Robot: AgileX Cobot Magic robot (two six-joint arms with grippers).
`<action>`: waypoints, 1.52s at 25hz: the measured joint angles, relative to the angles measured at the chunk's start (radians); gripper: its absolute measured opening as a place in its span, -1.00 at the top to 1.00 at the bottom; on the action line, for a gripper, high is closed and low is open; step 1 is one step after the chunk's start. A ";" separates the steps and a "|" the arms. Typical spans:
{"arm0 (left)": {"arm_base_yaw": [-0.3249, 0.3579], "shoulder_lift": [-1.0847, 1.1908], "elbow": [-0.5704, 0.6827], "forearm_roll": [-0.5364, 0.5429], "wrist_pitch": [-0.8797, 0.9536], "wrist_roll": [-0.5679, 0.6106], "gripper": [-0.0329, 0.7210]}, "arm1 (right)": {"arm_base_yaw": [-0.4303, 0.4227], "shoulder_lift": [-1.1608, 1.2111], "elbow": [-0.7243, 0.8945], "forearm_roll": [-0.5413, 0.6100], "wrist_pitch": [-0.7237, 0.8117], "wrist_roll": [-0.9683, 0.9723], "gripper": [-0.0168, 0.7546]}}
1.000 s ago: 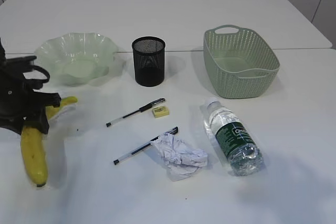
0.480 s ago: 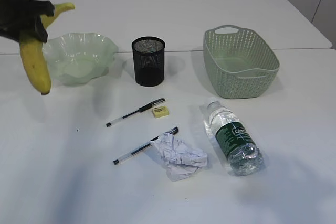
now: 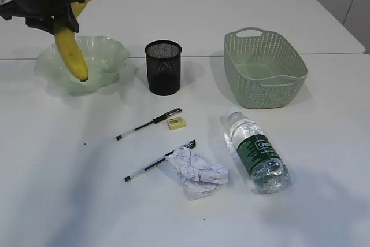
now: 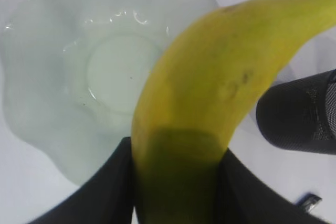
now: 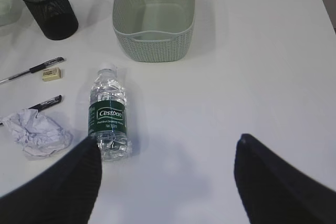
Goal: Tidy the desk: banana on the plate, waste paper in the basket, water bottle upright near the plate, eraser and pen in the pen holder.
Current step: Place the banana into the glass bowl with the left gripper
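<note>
We see left gripper (image 3: pixel 58 13) clamped on banana (image 3: pixel 70 47) | banana hangs above plate (image 3: pixel 110 56), lower tip over its bowl, not resting in it | right gripper (image 5: pixel 165 182) jaws wide apart, holding nothing, well right of plate, near bottle (image 5: pixel 108 114)

Office-like test setup: plain white counter (image 3: pixel 324 143), pen holder (image 3: pixel 163 67) and pens (image 3: pixel 149 124), white panelled wall at far side.

2 pens (image 3: pixel 149 124) (1 eraser (image 3: pixel 176 122))
</note>
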 joint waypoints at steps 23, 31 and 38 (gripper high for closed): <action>0.113 0.315 -0.210 -0.366 -0.114 -0.030 0.23 | 0.000 0.000 0.000 0.043 0.000 0.000 -0.56; 0.124 0.317 -0.212 -0.368 -0.166 -0.031 0.23 | 0.000 0.000 0.000 0.073 0.000 0.000 -0.56; 0.147 0.317 -0.212 -0.368 -0.167 -0.031 0.23 | 0.000 0.000 0.000 0.079 0.000 0.000 -0.56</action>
